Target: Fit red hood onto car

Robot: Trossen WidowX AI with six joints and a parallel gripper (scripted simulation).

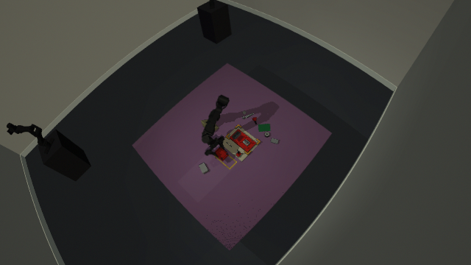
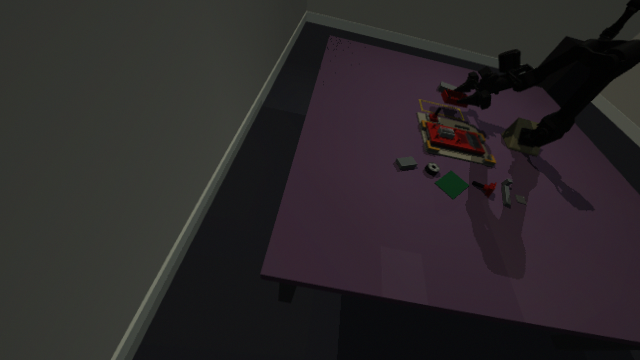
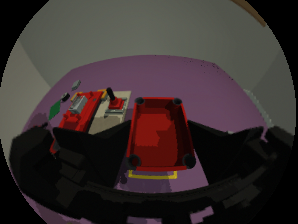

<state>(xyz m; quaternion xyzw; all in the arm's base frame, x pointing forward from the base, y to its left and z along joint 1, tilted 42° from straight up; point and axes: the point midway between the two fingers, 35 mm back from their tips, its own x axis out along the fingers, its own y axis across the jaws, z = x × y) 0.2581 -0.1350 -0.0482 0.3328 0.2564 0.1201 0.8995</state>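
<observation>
The red hood [image 1: 221,152] [image 2: 452,96] [image 3: 158,129] is over a yellow marked rectangle [image 1: 231,165] [image 3: 153,175] just beside the jig. My gripper [image 1: 218,152] [image 2: 462,95] [image 3: 158,123] is down at it, with one finger on each long side, shut on the hood. I cannot tell whether the hood is off the table. The red car chassis [image 1: 243,140] [image 2: 454,138] [image 3: 79,111] with its grey engine block sits in the cream jig [image 1: 231,146] [image 2: 457,154]. The pegs are too small to make out.
A green square [image 1: 263,127] [image 2: 451,184], a grey ring [image 1: 267,134] [image 2: 432,168], a small grey block [image 1: 274,140] [image 2: 406,162] and a red-handled tool [image 1: 255,119] [image 2: 486,187] lie beyond the jig. Another grey block [image 1: 203,168] lies near the hood.
</observation>
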